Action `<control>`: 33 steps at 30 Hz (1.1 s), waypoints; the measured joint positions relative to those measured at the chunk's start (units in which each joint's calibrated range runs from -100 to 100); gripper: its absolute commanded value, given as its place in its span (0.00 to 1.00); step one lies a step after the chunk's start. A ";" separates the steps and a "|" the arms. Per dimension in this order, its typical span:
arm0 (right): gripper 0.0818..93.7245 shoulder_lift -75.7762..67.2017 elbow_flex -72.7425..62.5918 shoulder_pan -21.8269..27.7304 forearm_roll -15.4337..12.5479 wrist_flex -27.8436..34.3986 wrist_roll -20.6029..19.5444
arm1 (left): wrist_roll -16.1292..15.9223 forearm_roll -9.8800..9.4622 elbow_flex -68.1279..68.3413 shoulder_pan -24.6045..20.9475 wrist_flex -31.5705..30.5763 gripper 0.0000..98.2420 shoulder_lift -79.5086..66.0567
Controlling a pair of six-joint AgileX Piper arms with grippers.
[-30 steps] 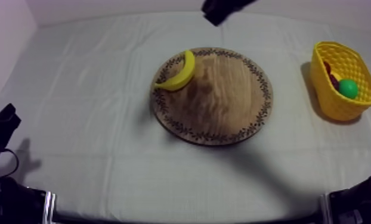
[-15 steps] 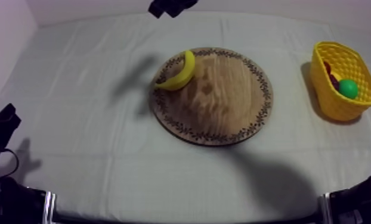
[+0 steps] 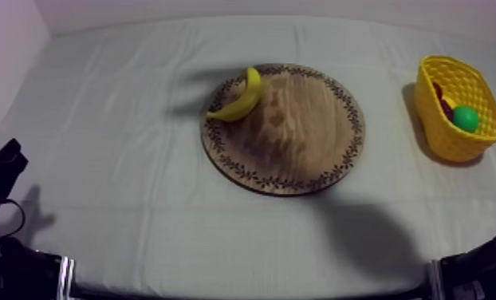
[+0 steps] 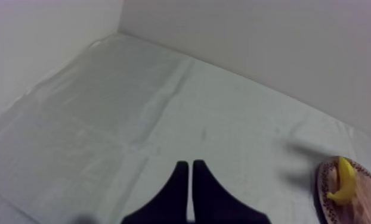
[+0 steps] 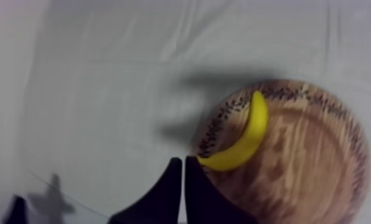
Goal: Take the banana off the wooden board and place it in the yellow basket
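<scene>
The yellow banana (image 3: pixel 239 97) lies on the left rim of the round wooden board (image 3: pixel 303 136), with no gripper touching it. The yellow basket (image 3: pixel 452 142) stands at the table's right side. My right gripper (image 5: pixel 183 161) hovers high over the cloth, its fingers together as a narrow wedge just short of the banana (image 5: pixel 241 140) and the board (image 5: pixel 307 167). My left gripper (image 4: pixel 189 167) is shut on nothing and hovers at the table's left edge (image 3: pixel 6 159). It looks across bare cloth toward the far banana (image 4: pixel 343 182).
Inside the basket lie a green round fruit (image 3: pixel 465 118) and something dark red (image 3: pixel 442 99). Arm parts fill the table's front corners (image 3: pixel 482 271). A wall bounds the table at the back and left. Wide bare cloth lies left of the board.
The dark shape of my right gripper slid left along the top view's upper edge and then left that view. Its shadow moved with it across the board's left side. Banana and left arm stayed still.
</scene>
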 measured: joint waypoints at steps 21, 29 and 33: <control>0.76 -0.25 1.84 2.39 -8.38 4.41 -10.04 | 0.00 0.00 0.00 0.00 -0.02 0.00 0.00; 0.84 -0.04 3.80 3.16 -9.58 3.56 -9.56 | 0.00 0.00 0.00 0.00 -0.02 0.00 0.00; 0.83 1.48 6.58 3.74 -9.73 2.52 -9.23 | 0.00 0.00 0.00 0.00 -0.02 0.00 0.00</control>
